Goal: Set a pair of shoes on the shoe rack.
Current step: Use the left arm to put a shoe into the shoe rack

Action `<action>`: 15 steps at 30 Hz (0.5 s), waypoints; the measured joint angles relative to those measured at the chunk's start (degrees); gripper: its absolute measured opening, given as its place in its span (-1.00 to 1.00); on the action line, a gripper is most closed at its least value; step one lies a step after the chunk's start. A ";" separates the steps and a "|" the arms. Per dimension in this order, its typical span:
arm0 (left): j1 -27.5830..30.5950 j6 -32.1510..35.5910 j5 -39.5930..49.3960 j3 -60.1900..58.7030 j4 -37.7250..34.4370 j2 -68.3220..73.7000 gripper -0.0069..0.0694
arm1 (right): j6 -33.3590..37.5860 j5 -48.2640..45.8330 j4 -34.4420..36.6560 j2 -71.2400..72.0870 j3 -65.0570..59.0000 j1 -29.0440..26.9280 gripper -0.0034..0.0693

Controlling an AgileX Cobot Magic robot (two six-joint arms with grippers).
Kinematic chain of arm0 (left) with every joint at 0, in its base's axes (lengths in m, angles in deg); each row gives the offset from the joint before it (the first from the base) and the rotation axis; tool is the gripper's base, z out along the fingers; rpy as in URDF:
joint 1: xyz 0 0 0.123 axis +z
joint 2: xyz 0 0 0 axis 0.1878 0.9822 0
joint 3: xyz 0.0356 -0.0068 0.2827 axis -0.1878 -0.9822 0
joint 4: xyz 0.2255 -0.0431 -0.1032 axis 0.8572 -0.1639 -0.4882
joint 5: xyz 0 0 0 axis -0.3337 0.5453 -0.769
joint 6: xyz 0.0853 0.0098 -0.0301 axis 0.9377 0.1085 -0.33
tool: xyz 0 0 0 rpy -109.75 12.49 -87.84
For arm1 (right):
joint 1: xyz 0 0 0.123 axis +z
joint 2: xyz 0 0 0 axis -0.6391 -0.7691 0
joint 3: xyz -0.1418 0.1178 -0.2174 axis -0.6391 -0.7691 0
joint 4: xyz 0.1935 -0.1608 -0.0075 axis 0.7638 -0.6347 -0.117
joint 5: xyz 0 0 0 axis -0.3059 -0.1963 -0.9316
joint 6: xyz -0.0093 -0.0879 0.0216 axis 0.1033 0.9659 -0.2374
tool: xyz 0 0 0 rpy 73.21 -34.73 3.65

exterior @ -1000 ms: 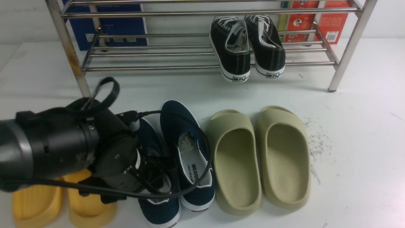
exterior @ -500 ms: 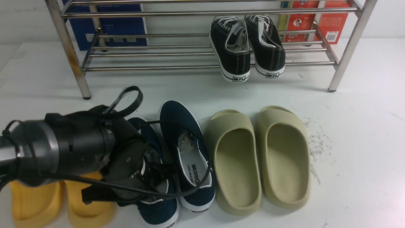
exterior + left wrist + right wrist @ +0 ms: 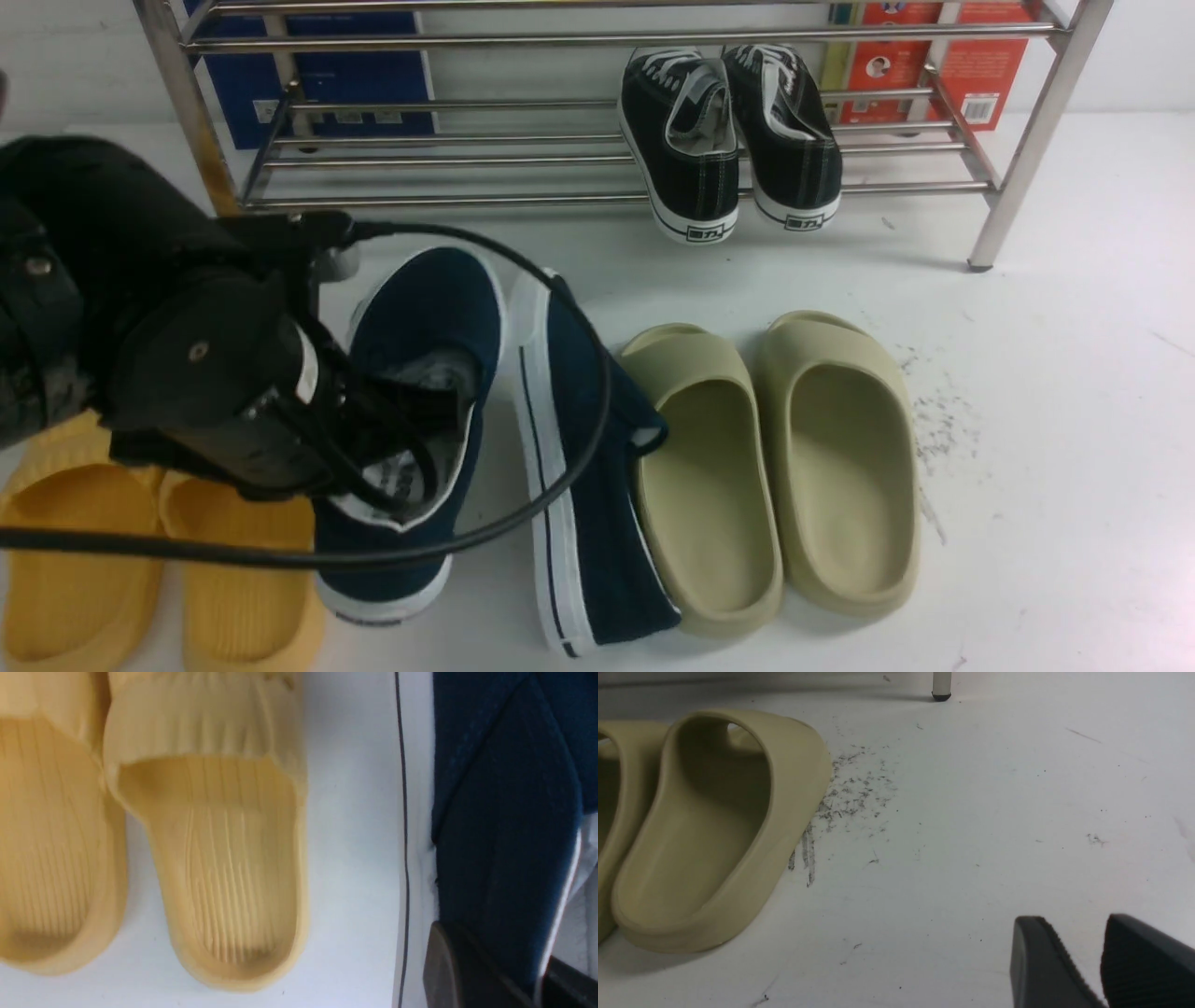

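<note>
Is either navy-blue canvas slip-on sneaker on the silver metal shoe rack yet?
No: only black lace-up sneakers sit on the shoe rack; both navy-blue sneakers are in front of it.

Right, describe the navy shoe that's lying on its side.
The tipped navy shoe is dark blue canvas with a white rubber sole carrying a thin dark stripe. It lies on its side, sole facing its partner, toe toward the rack, upper leaning against the nearer olive slide. A black cable crosses in front of it.
</note>
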 joint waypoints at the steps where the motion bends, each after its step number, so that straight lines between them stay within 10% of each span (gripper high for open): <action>1: 0.27 0.68 -0.77 1.32 0.55 0.74 -0.77 | 0.00 0.00 0.00 0.00 0.00 0.00 -0.25; 15: 14.15 6.56 -6.78 8.61 0.94 11.80 -0.77 | 0.00 0.00 0.00 0.00 0.00 0.00 -0.25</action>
